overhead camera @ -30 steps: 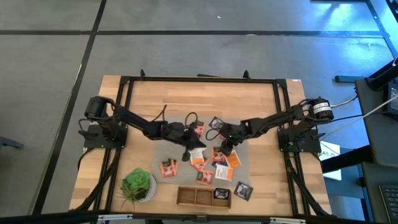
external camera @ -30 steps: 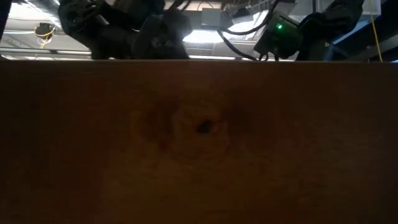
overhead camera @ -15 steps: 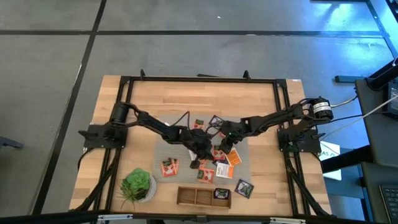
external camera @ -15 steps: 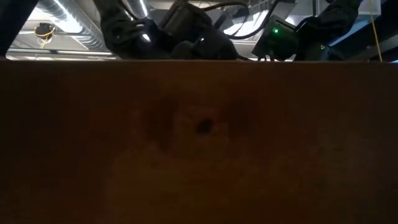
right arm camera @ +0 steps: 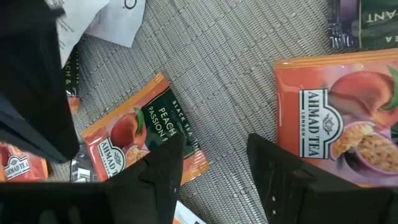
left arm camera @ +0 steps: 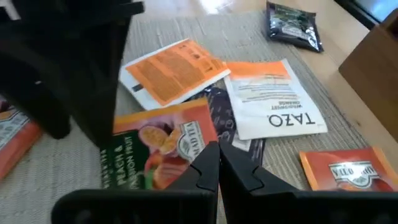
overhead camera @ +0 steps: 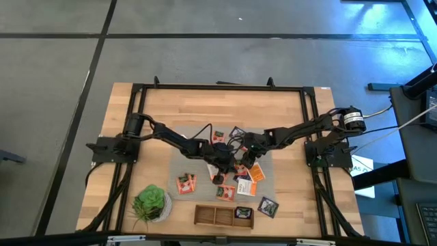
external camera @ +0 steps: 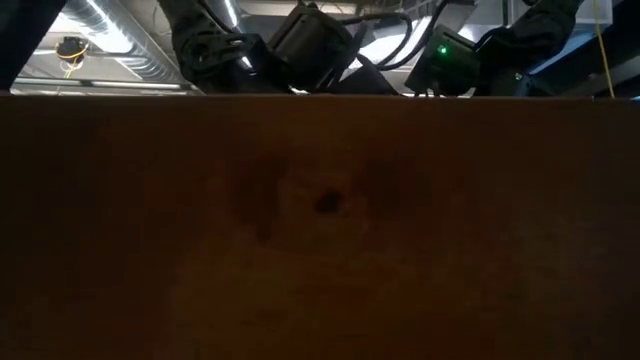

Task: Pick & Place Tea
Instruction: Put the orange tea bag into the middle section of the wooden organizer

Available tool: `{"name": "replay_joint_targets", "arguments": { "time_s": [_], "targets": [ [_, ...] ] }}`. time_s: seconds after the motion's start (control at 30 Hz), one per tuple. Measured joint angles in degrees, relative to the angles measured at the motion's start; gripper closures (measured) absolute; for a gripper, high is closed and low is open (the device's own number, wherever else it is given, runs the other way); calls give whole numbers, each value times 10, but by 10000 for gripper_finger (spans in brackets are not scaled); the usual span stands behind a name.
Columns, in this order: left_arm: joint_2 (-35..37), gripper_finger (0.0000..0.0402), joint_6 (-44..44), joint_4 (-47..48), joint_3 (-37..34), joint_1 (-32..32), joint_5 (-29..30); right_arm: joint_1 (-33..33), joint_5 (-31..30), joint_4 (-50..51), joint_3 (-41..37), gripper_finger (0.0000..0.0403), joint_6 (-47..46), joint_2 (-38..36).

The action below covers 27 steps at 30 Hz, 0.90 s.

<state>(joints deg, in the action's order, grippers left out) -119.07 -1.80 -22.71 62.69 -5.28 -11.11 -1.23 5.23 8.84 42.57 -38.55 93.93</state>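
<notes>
Several tea sachets lie flat on the grey mat [overhead camera: 179,166]: orange ones [overhead camera: 186,183], a white one [left arm camera: 273,102] and a black one [left arm camera: 292,23]. My left gripper [left arm camera: 217,167] is shut, slanting down, with its tips over the edge of a peach-and-passion-fruit sachet [left arm camera: 163,144] in the middle of the pile [overhead camera: 220,179]. My right gripper [right arm camera: 214,165] stands open just to its right [overhead camera: 241,166]. Its fingers hang above bare mat between a peach sachet [right arm camera: 140,146] and an orange sachet [right arm camera: 339,115]. My left gripper's shut fingertips [left arm camera: 208,163] come slanting down from the table's left at the right edge of the peach-and-passion-fruit sachet [left arm camera: 198,142], which lies flat on the pile. Whether the tips touch it, I cannot tell.
A wooden tray [overhead camera: 212,216] stands near the front edge with a black sachet [overhead camera: 243,213] in its right compartment. Another black sachet [overhead camera: 268,207] lies beside it and a potted plant [overhead camera: 150,203] is at the front left. A wooden wall [external camera: 320,230] blocks the low view.
My left gripper has reached out toward the table's right and near edge and gone down onto the sachet pile, tipping further down. It has stayed shut and has kept moving slowly over the last half second.
</notes>
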Motion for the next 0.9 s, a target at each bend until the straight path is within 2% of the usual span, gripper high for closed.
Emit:
{"name": "replay_joint_targets", "arguments": {
  "time_s": [0.1, 0.23, 0.73, 0.9],
  "targets": [
    [-5, 400, 0, 7, -1, -4, 3, 0, -2, -1, 0, 223, -2, 0],
    [-13, 400, 2, 11, -1, -4, 34, 0, -2, -2, 0, 223, -2, 0],
    [-27, 399, 30, 0, 1, 5, 54, 0, 25, -6, 0, 223, -17, 0],
    [-27, 400, 27, 2, 1, 5, 54, 0, 24, -6, 0, 244, -8, 0]
  ]
}}
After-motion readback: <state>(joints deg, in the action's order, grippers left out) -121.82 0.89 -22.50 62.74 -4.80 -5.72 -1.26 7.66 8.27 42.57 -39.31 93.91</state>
